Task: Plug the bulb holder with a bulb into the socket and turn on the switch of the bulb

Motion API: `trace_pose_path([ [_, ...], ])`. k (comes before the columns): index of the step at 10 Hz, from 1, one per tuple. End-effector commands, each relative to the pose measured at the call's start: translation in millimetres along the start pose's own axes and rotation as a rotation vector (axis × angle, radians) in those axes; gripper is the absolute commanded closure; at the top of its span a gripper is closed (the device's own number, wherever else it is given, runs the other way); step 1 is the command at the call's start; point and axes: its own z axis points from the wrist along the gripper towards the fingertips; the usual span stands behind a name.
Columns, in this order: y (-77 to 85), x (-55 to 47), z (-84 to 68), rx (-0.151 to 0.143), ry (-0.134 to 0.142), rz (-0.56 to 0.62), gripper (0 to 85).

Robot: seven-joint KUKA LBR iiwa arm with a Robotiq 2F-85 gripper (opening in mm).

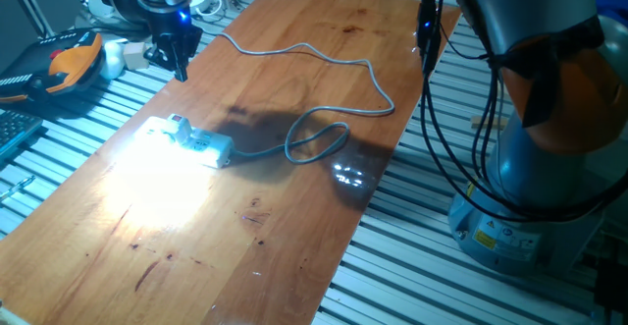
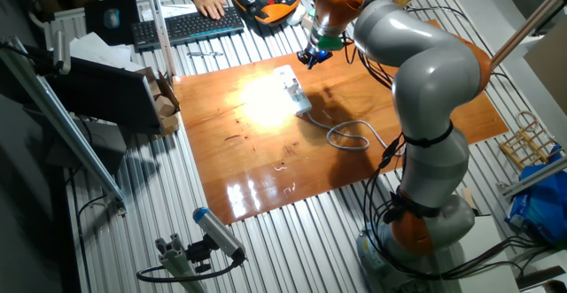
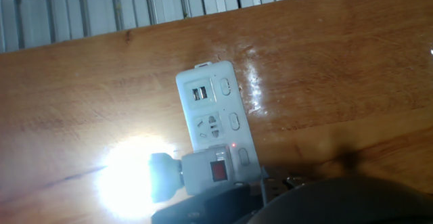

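bulb holder (image 3: 211, 172) plugged in socket (image 3: 218, 112), bulb lit | gripper (image 1: 178, 58) above, empty, jaw gap unclear | risk: descending could knock the plug loose

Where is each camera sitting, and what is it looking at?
One fixed view: raised above the table, looking along it at the power strip; the claw hangs above.
The other fixed view: high up, looking down on the whole arm and wooden table.
Hand view: on the hand, looking down at the lit bulb; a dark claw part shows below.
All share the power strip.
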Motion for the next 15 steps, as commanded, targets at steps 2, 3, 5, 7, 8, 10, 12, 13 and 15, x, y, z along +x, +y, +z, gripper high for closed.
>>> trace_pose_path([
  [2, 0.2, -0.1, -0.1, 0.013, 0.007, -0.025, 85.0],
  [3, 0.4, 1.5, 1.4, 0.039, 0.013, -0.066, 85.0],
  [5, -4.7, 13.5, 7.0, 0.033, 0.015, -0.085, 85.0],
  [7, -10.9, 35.1, 14.4, 0.030, 0.017, -0.094, 85.0],
  [8, -14.5, 46.1, 17.0, 0.039, 0.026, -0.094, 85.0],
  [10, -21.1, 63.3, 19.3, 0.041, 0.053, -0.103, 85.0],
  [12, -23.4, 79.4, 21.5, 0.051, 0.060, -0.107, 85.0],
  [13, -24.9, 86.1, 25.4, 0.049, 0.060, -0.108, 85.0],
  [15, -28.1, 96.8, 35.4, 0.038, 0.057, -0.109, 85.0],
])
